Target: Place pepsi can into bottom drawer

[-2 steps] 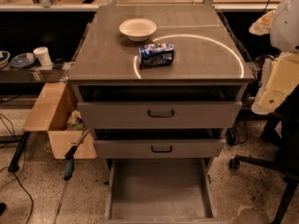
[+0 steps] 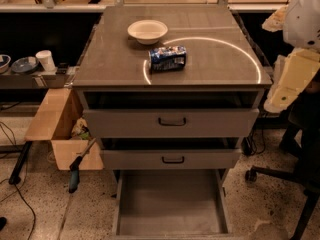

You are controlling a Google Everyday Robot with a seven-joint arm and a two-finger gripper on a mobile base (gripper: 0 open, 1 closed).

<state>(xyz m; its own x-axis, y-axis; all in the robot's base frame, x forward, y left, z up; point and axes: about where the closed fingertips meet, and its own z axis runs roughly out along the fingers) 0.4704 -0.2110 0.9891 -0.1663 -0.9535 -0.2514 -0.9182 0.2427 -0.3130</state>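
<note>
Three grey metal drawers sit under the grey bench (image 2: 215,59). The bottom drawer (image 2: 172,204), a wide shallow tray, stands pulled out, ready to receive. The small dented blue pepsi can (image 2: 167,58) lies on its side on the bench, near a white bowl (image 2: 147,31). My cream tool (image 2: 295,81) hangs at the right, well apart; it is fully open.

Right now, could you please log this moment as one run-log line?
blue dented pepsi can lying on grey cabinet top | grey bottom drawer open | gripper at right edge, apart from can
</note>
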